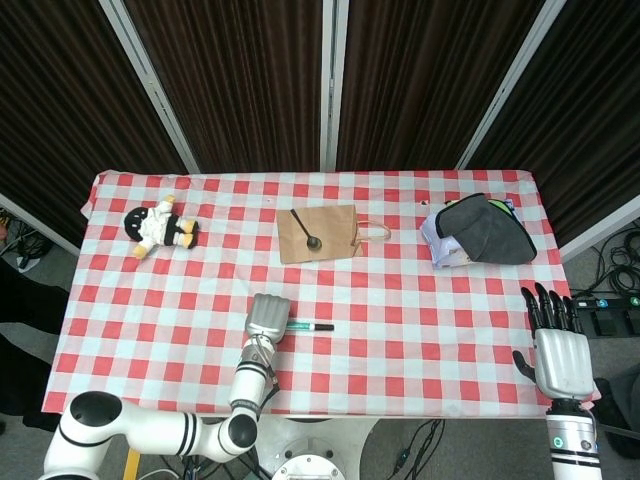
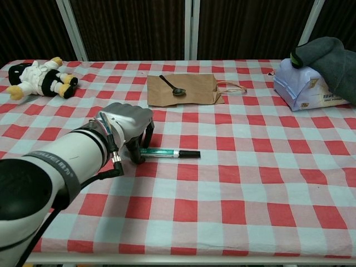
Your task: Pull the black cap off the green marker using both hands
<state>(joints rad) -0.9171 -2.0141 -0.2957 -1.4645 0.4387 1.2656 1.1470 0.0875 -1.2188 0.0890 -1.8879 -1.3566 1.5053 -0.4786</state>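
Note:
The green marker lies flat on the checked tablecloth, its black cap pointing right. In the head view the marker sits near the front middle of the table. My left hand arches over the marker's left end, with fingers behind it and the thumb in front, tips down at the cloth. The marker still rests on the table and I see no firm hold. The head view shows the same left hand. My right hand hovers at the table's right front edge, fingers straight and spread, empty, far from the marker.
A plush doll lies at the back left. A brown paper bag carrying a black spoon sits behind the marker. A tissue pack under a grey cloth stands at the back right.

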